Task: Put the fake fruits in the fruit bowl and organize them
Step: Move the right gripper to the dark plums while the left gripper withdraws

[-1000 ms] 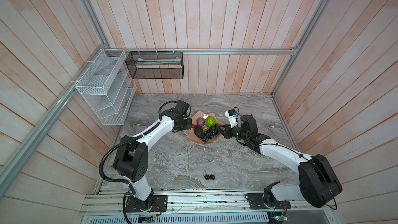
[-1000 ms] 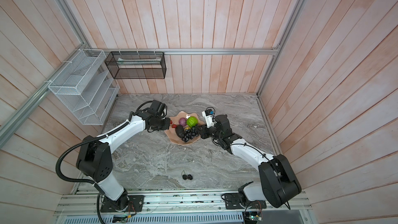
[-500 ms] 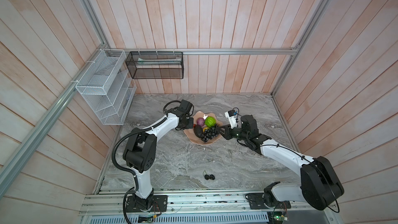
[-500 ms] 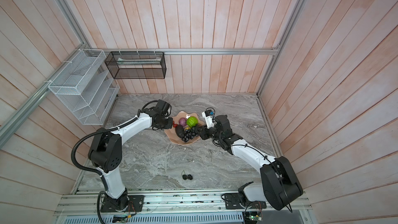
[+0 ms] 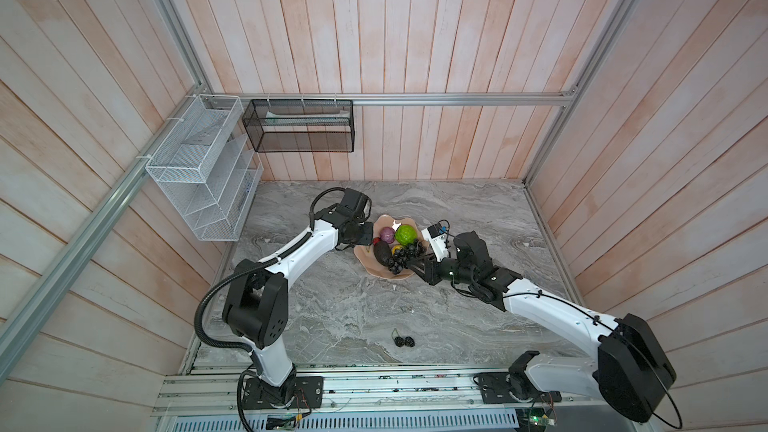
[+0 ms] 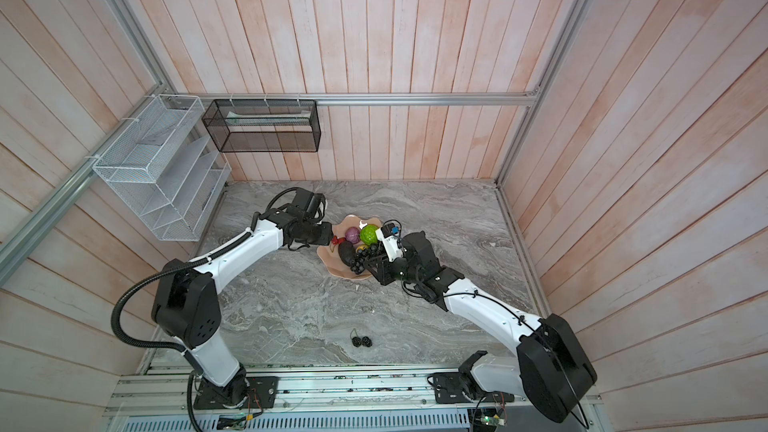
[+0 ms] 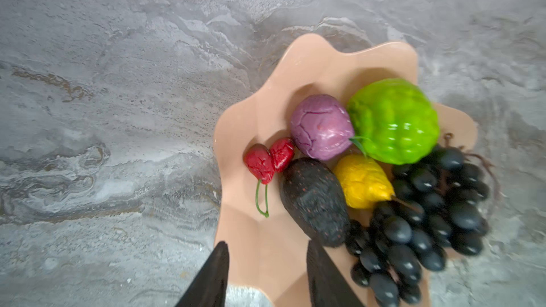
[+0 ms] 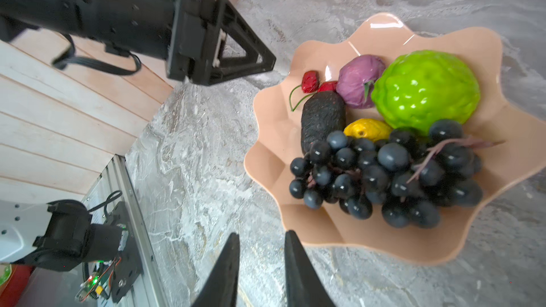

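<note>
Left end effector (image 7: 267, 249) hangs spread and empty over the fruit bowl's (image 5: 366, 260) rim. The black berry pair (image 5: 404, 341) lies alone on the surface (image 5: 332, 305), well apart from the bowl toward the front, its two berries side by side crosswise. Right end effector (image 8: 263, 234), slightly parted and empty, looks nearer.

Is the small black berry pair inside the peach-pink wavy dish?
Out: the berry pair lies on the marble table, apart from the dish.
</note>
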